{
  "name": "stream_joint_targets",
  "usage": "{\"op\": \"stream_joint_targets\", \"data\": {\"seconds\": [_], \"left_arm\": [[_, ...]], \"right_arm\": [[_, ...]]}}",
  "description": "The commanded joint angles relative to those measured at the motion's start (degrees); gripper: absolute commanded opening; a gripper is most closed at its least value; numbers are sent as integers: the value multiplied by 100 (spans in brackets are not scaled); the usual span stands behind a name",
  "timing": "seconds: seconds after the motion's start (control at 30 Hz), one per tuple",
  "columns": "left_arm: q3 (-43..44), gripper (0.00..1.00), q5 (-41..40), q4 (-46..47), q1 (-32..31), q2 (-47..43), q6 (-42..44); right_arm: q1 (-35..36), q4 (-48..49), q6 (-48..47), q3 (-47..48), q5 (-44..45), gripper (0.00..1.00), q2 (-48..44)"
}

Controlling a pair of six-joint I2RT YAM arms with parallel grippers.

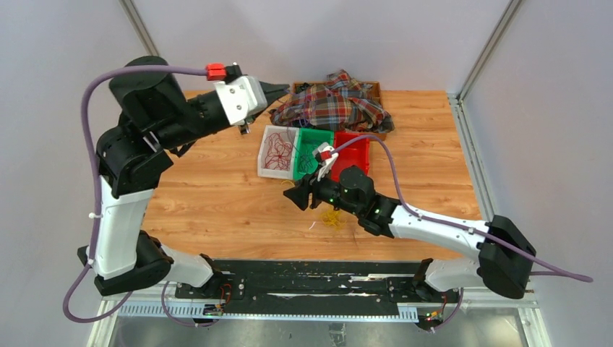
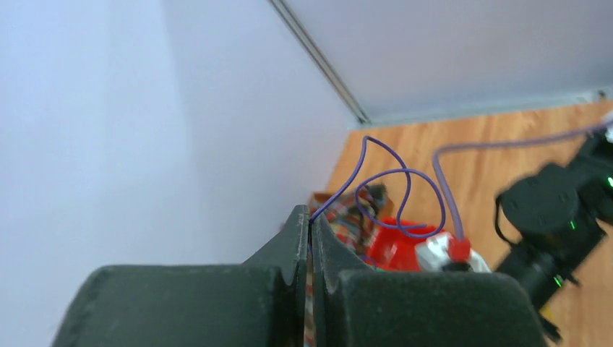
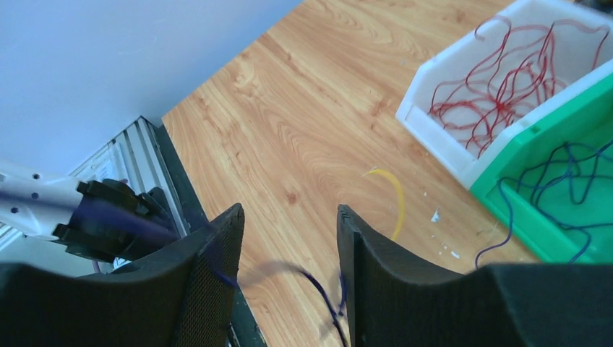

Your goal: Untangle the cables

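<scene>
Wood-grain tabletop [image 1: 217,195] carries a white bin [image 3: 434,134] of red wires [image 3: 499,94] and a green bin [image 3: 520,224] of blue wires [image 3: 567,170], just ahead of the right end effector [image 3: 289,213], with a yellow wire [image 3: 400,199] between. A blurred dark wire [image 3: 318,289] crosses its half-open jaws; contact is unclear. The raised left end effector [image 2: 309,233] is clamped on a thin purple wire [image 2: 409,184].

Far middle of my table [image 1: 217,202]: left bin [image 1: 262,165], middle bin [image 1: 313,133], right bin [image 1: 358,149], side by side, with cables [image 1: 279,150] in the first two. Behind them the cloth [image 1: 336,103] lies on a tray [image 1: 376,90]. My left gripper [image 1: 283,89], left of the cloth, pinches a cable [image 2: 405,189]. A loose cable [image 1: 332,217] lies before the bins, near my right gripper [image 1: 295,196].
</scene>
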Motion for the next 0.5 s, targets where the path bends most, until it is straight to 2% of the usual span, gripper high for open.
{"op": "stream_joint_targets", "data": {"seconds": [0.0,0.2,0.4,0.47], "left_arm": [[72,1,-400,1386,-38,-242,-75],[160,1,-981,2315,-38,-320,210],[-145,1,-1976,4119,-38,-380,729],[-52,1,-2191,4377,-38,-266,917]], "right_arm": [[-59,619,381,-238,-125,50,363],[-38,766,680,-589,-58,49,660],[-19,955,1029,-1098,64,48,831],[-19,961,1100,-1198,100,48,921]]}}
